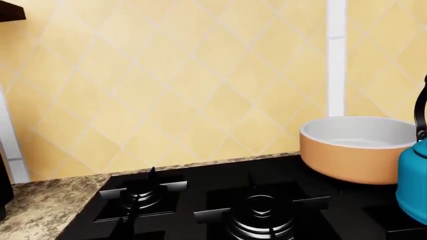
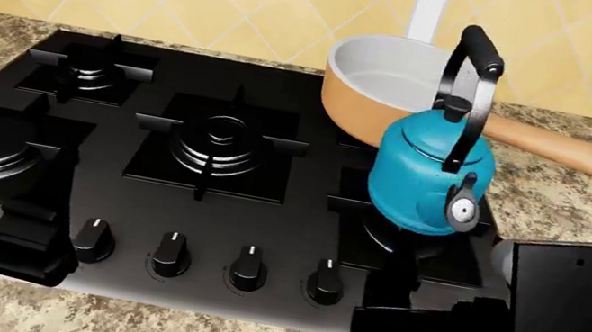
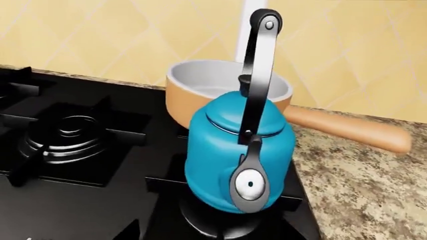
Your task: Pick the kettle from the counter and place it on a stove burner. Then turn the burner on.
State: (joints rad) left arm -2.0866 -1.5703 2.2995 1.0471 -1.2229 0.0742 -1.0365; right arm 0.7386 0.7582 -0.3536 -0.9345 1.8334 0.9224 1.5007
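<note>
Teal kettle point(image 2: 430, 182): stands upright on the front right stove burner point(image 2: 411, 238), spout facing the robot, arched handle raised; nothing grips it.
Stove burner: round black burner under a four-armed grate, mostly covered by the kettle base; also seen in the right wrist view point(image 3: 217, 225).
Saucepan point(image 2: 389, 91): tan, pale inside, just behind the kettle on the rear right of the cooktop, its long handle pointing right over the surface.
Cooktop point(image 2: 299, 221): black glass; a larger ringed burner point(image 2: 222, 136) sits at centre and two more burners at left.
Knobs point(image 2: 209, 260): four black knobs in a row along the front edge, white marks pointing up.
Surface point(image 2: 582, 203): speckled beige-and-brown granite around the cooktop.
Left gripper point(image 2: 9, 236): low at the front left corner of the cooktop, near the leftmost knob; jaws dark against dark, cannot tell their spread.
Right gripper point(image 2: 414, 324): in front of the kettle burner, apart from the kettle; jaws not clear, cannot tell their spread.
Wall point(image 1: 200, 75): yellow diamond tiles with a white vertical strip.
</note>
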